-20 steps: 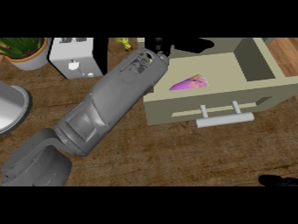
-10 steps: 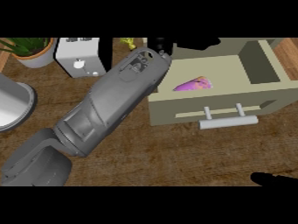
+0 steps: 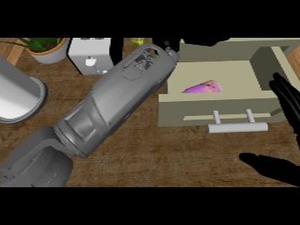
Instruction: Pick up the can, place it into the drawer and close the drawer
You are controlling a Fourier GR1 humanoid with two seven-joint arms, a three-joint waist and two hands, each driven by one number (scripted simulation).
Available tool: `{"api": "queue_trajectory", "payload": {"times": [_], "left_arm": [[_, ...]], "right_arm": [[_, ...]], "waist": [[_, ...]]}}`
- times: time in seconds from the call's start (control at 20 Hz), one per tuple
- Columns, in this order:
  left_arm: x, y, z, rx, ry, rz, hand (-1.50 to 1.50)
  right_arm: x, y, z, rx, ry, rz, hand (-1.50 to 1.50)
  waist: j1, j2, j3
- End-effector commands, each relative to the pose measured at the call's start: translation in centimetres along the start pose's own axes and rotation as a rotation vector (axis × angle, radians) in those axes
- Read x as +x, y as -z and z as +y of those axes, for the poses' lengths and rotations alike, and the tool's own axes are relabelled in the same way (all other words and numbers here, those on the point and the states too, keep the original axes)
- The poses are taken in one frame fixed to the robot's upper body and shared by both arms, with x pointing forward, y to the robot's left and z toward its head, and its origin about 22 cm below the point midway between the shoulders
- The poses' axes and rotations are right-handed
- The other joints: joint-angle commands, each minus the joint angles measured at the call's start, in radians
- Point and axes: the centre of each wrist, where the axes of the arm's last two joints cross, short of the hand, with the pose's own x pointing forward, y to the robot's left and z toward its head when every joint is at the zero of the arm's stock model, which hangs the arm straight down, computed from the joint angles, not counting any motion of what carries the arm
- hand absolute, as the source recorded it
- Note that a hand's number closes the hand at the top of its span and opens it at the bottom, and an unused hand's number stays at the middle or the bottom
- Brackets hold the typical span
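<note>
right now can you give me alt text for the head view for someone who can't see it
A purple can lies on its side inside an open beige drawer on a wooden counter. The robot's left forearm stretches up to the drawer's back left corner, while the right hand shows at the right edge, fingers straight. A white toaster and potted plant stand behind.

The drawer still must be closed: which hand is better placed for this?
The right hand: its open fingers are beside the drawer front, near the handle. The left forearm reaches to the drawer's back left corner, its hand mostly hidden.
</note>
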Motion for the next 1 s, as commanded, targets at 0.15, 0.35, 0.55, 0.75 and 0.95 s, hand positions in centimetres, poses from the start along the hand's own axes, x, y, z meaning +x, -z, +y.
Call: {"api": "queue_trajectory", "payload": {"times": [0.15, 0.35, 0.55, 0.75, 0.95], "left_arm": [[-1.2, 0.5, 1.4, 0.000, -0.006, 0.003, -1.50], [0.3, 1.3, 3.1, -0.001, -0.008, 0.025, -1.50], [1.0, 1.7, 4.5, 0.012, 0.001, 0.017, -1.50], [0.6, 1.1, 5.6, 0.006, 0.010, 0.031, -1.50], [1.2, 1.5, 8.3, 0.026, 0.011, 0.017, -1.50]], "right_arm": [[-1.2, 1.1, 5.2, 0.108, -0.199, 0.033, -1.50], [-3.0, 3.0, 6.5, 0.086, -0.267, 0.067, -1.50], [-4.3, 3.7, 10.2, 0.052, -0.248, 0.104, -1.50], [-5.5, 4.6, 13.4, 0.046, -0.273, 0.124, -1.50], [-7.7, 4.1, 14.6, 0.035, -0.282, 0.136, -1.50]], "waist": [[0.036, -0.008, 0.000], [0.058, -0.016, 0.000], [0.066, -0.017, 0.000], [0.077, -0.017, 0.000], [0.081, -0.017, 0.000]]}}
